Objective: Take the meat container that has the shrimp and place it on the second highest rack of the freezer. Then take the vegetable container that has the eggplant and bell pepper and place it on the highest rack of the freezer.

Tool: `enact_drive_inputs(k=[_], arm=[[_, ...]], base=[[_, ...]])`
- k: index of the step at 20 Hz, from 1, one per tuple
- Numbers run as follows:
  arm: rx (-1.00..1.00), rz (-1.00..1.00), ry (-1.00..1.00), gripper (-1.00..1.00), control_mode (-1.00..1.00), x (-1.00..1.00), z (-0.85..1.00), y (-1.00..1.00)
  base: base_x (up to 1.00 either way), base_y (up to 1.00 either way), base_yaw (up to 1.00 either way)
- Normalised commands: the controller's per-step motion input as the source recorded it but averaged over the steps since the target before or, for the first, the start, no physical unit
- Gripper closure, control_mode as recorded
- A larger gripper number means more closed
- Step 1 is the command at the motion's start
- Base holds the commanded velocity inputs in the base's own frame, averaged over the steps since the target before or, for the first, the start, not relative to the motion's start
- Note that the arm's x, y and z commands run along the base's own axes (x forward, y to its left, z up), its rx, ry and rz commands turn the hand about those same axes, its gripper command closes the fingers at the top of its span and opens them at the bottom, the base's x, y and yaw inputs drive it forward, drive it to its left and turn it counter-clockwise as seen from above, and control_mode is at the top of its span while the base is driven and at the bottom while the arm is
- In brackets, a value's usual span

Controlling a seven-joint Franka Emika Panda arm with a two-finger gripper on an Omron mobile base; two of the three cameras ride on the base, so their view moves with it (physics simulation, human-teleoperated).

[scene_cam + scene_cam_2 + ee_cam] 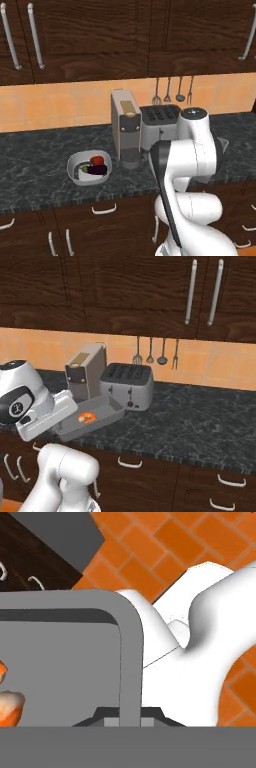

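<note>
The meat container point(95, 416) is a shallow grey tray with an orange shrimp point(86, 417) inside, and it hangs tilted above the counter's front edge. My gripper point(62, 423) is shut on the tray's near rim. In the hand view the tray's rim point(129, 647) runs up between my gripper's point(127, 716) tips, with the shrimp point(10, 704) at the lower left. The vegetable container point(89, 168), a white rounded bowl with a red bell pepper point(97, 160) and a dark eggplant point(95, 170), sits on the dark counter. The freezer and its racks are out of view.
A coffee machine point(125, 127) and a toaster point(160, 122) stand at the back of the speckled counter point(35, 160). Utensils point(172, 91) hang on the orange tile wall. Dark wooden cabinets point(100, 35) hang above, and drawers point(105, 220) sit below.
</note>
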Motion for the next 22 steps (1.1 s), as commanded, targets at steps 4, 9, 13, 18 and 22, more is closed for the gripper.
enact_drive_inputs(k=[4,9,13,18,22], arm=[[0.00,0.00,0.00,1.00,1.00,0.00,0.00,0.00],[0.00,0.00,0.00,1.00,1.00,0.00,0.00,0.00],[0.00,0.00,0.00,1.00,1.00,0.00,0.00,0.00],[0.00,0.00,0.00,1.00,1.00,0.00,0.00,0.00],[0.00,0.00,0.00,1.00,1.00,0.00,0.00,0.00]], base=[[-0.88,0.21,0.14],[-0.69,0.02,-0.28],[-0.09,0.01,-0.58],[0.00,0.03,-0.69],[0.00,-0.03,-0.65]])
